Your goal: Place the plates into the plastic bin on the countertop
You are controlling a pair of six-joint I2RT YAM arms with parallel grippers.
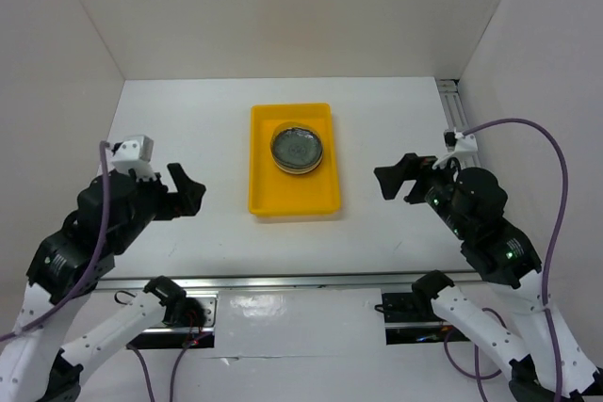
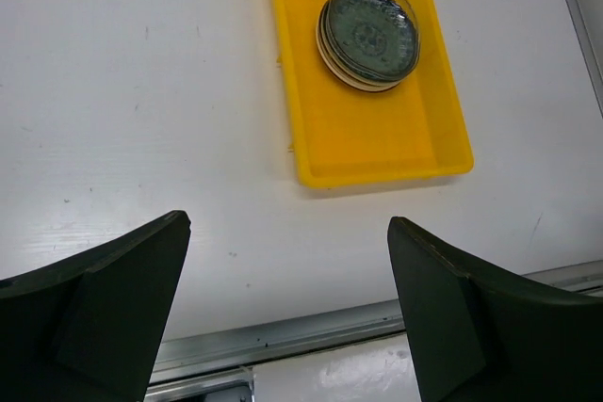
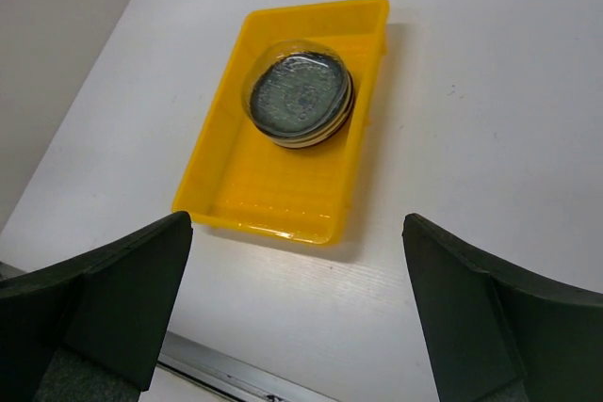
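Plates [image 1: 299,148] sit stacked in the bin [image 1: 292,195] mid-frame, left claw [image 1: 188,190] and right claw [image 1: 396,179] gape empty; placing looks done, leaving only retreat.

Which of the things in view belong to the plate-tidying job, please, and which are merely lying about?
Part of the job:
- stack of small round plates, a clear glass one on top
- bright yellow rectangular plastic bin holding them
- flat white countertop

Not part of the job:
- silver metal rail in the far right corner
- purple cable over the right arm
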